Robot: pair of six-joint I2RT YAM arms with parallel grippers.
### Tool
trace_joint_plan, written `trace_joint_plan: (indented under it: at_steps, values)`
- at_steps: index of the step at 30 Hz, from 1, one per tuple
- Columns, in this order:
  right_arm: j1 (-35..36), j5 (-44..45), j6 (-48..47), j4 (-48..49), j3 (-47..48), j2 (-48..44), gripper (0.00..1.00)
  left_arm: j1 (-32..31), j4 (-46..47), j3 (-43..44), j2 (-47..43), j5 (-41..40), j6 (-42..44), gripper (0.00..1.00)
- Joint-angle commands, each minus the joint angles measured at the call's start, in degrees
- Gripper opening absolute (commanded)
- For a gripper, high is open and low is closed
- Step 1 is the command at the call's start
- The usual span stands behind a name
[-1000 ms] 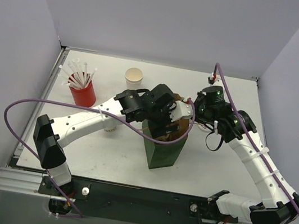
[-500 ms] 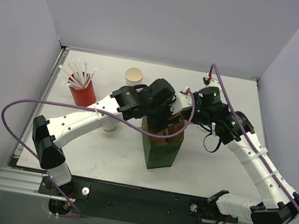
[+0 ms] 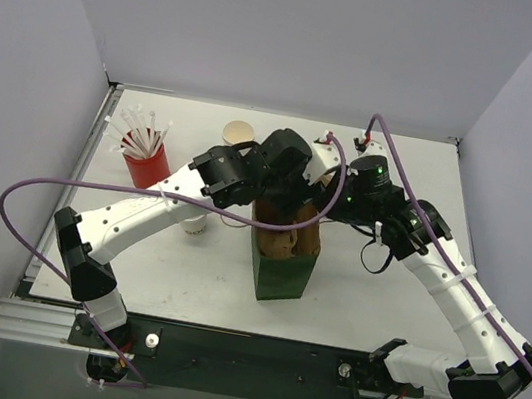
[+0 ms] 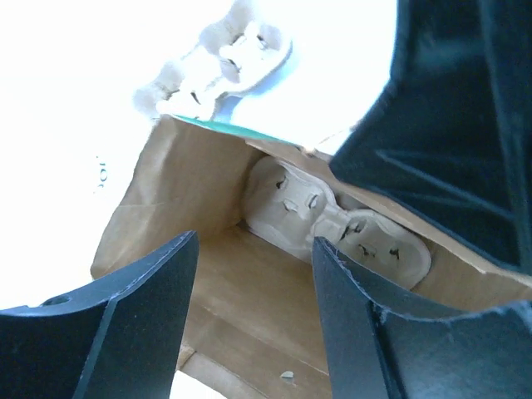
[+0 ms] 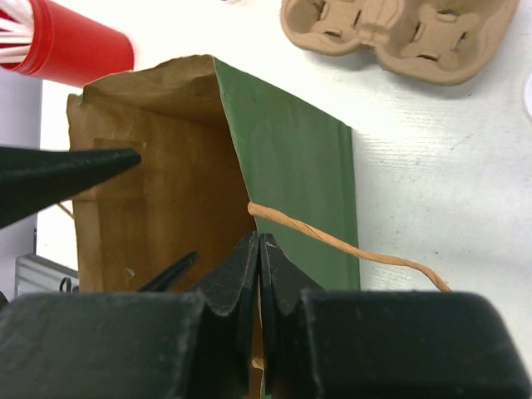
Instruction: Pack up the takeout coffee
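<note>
Takeout coffee (image 3: 193, 224): small white cup on the table (image 3: 382, 299), just left of the paper bag (image 3: 283, 268) and outside it. The left forearm crosses over it and hides its upper part. It looks upright, long axis vertical and top toward the overhead camera, but the lid can't be confirmed from here.

The paper bag stands upright at table centre, green outside and brown inside, mouth open upward. Inside it, the left wrist view shows a moulded pulp cup carrier (image 4: 332, 224) lying against the far inner wall, cup wells facing the camera. No cup is visible in the bag. A second pulp carrier (image 5: 399, 33) lies flat on the table beyond the bag.

Left gripper (image 4: 253, 249): fingers apart with nothing between them, held over the open mouth of the bag and aimed down into it.

Right gripper (image 5: 259, 245): fingers pressed together, pinching the top rim of the bag at the fold where the brown inner wall meets the green side. The twine handle (image 5: 332, 241) trails off just beside the pinch. From above, both wrists crowd the far side of the bag mouth.

Other containers: a red cup (image 3: 149, 169) far left holds a bunch of white straws (image 3: 140, 129) that fan out upward. A lidless white cup (image 3: 239, 135) with a tan inside stands upright behind the left wrist; contents can't be made out.
</note>
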Motion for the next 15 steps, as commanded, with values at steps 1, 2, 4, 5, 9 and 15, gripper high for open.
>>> trace_joint_plan:
  at_steps: [1,2,4,5,9,15]
  values:
    - [1.2,-1.5,-0.6,1.2,1.7,-1.8,0.0,0.0,-0.6,5.2,-2.6,-7.0,-7.1,0.66]
    - [1.2,-1.5,-0.6,1.2,1.6,-1.9,0.0,0.0,-1.7,5.7,-2.8,-7.7,-9.1,0.66]
    - [1.3,-1.5,-0.6,1.2,1.5,-2.0,0.0,0.1,-2.8,7.5,-3.6,-9.9,-11.2,0.65]
    - [1.3,-1.3,-0.6,1.2,1.4,-2.2,0.0,0.1,-4.6,8.1,-3.9,-10.7,-13.4,0.65]
    - [1.5,-0.8,-0.6,1.2,1.3,-2.4,0.0,0.0,-11.1,11.8,-4.1,-15.4,-18.8,0.63]
    - [1.7,-0.7,-0.9,1.3,1.4,-2.7,0.0,0.1,-17.3,13.1,-5.7,-18.1,-22.7,0.63]
